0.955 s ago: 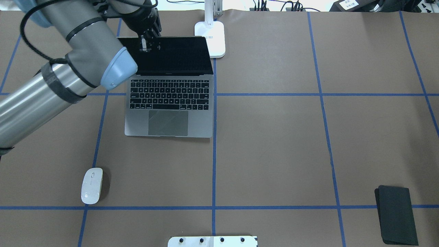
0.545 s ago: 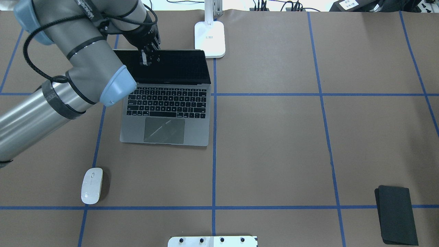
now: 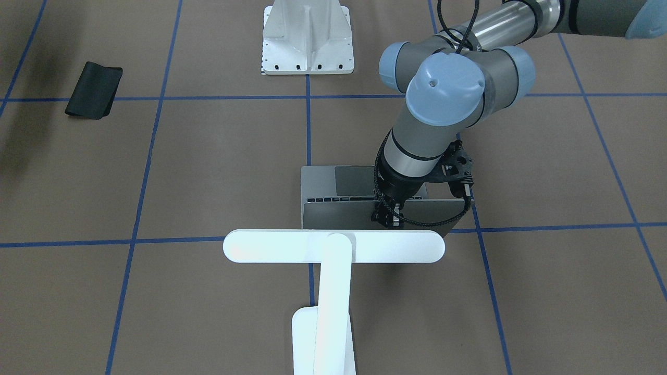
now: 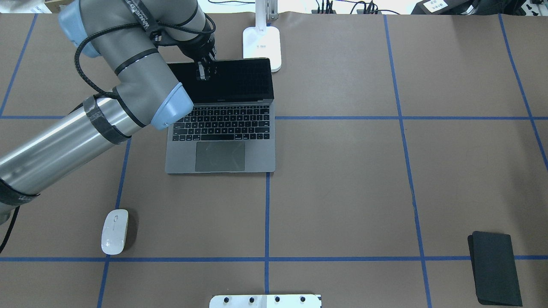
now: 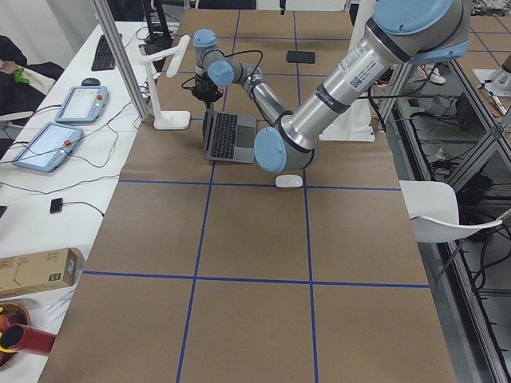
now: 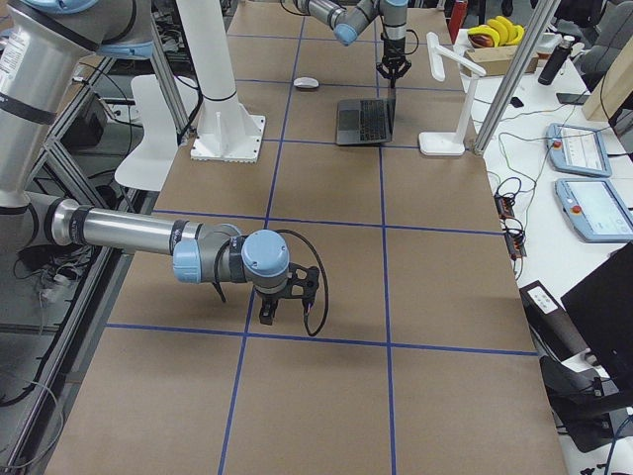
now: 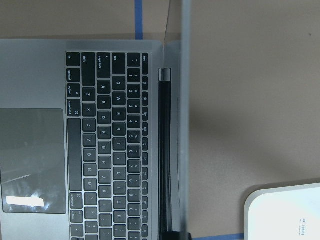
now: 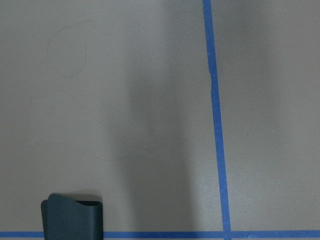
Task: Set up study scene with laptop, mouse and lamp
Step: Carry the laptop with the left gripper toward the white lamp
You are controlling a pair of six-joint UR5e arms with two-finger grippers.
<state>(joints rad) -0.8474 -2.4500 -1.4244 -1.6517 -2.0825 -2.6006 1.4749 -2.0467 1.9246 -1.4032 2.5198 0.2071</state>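
The laptop (image 4: pixel 220 149) lies open at the table's far left-centre, its black screen upright. My left gripper (image 4: pixel 203 70) reaches down onto the screen's top edge and is shut on the lid (image 3: pixel 338 213). In the left wrist view the laptop's keyboard (image 7: pixel 110 150) and hinge fill the left half of the frame. The lamp (image 3: pixel 333 246) stands just behind the laptop, its base (image 4: pixel 262 42) beside the lid's right corner. The mouse (image 4: pixel 114 231) rests alone near the front left. My right gripper (image 6: pixel 267 315) hangs low over bare table; it is open.
A folded black mat (image 4: pixel 496 267) lies at the front right, with its corner (image 8: pixel 72 217) below the right wrist camera. A white ribbed mount (image 3: pixel 307 36) sits at the robot-side table edge. Blue tape lines grid the brown surface.
The laptop has slid to the right and slightly away from the robot, carried by my left gripper on its lid. The mouse, lamp and mat have not moved.
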